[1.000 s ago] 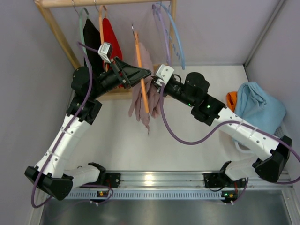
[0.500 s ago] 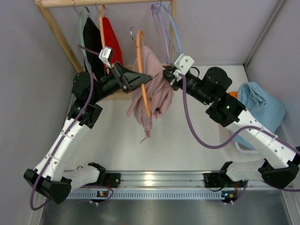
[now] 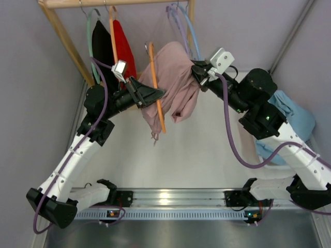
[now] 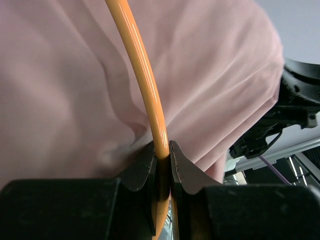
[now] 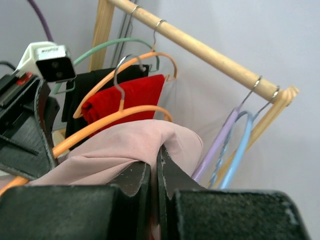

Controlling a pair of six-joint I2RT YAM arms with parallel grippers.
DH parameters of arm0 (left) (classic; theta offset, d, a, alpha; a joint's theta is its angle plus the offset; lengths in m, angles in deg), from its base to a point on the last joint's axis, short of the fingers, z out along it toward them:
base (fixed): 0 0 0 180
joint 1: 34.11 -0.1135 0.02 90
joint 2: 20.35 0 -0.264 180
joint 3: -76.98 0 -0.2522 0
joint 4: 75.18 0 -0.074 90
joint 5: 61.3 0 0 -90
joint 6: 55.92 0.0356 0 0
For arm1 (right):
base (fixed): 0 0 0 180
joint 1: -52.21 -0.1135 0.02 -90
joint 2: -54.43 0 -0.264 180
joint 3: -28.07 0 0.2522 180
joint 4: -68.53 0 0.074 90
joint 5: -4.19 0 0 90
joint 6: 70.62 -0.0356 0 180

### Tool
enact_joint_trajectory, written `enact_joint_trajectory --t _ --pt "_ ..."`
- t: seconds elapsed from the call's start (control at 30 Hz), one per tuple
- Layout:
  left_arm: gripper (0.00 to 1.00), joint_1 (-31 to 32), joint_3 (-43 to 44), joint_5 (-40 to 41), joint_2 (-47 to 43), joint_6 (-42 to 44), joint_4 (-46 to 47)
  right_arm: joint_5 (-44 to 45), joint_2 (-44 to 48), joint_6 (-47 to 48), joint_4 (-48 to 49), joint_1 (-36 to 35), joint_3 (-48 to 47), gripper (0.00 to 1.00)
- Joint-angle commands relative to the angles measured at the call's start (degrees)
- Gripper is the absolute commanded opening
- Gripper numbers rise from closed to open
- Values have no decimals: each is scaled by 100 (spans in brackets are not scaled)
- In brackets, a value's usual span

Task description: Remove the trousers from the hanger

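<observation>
We saw the left pincer (image 4: 164, 150) clamped on the hanger (image 4: 144, 75) at centre frame. The right pincer (image 5: 156, 160) pinched the trousers (image 3: 176, 72) draped over it; blue cloth (image 3: 297, 116) lay far right.

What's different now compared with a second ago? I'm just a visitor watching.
The right gripper, shut on the soft dusty-pink cloth trousers, has swung rightward, dragging the cloth up and sideways along the thin orange plastic hanger. The left gripper stays clamped on that hanger, nearly in place. The red garment and black garment hang as before.
</observation>
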Motion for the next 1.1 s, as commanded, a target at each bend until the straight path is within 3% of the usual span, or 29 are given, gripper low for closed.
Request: enact_joint_trajectory --t 0.0,0.47,0.8,1.07 --pt "0 -3 -171 57 -199 399 -46 328 484 158 1034 157 -591 0" --pt "0 -12 -839 4 -445 821 -441 644 634 317 1456 482 -1224 0" --pt "0 -12 -1174 -58 -550 944 -521 899 1362 18 1649 1676 -899 0" --pt "0 -12 -1147 -154 -577 918 -521 1863 2241 553 1642 2653 -64 0"
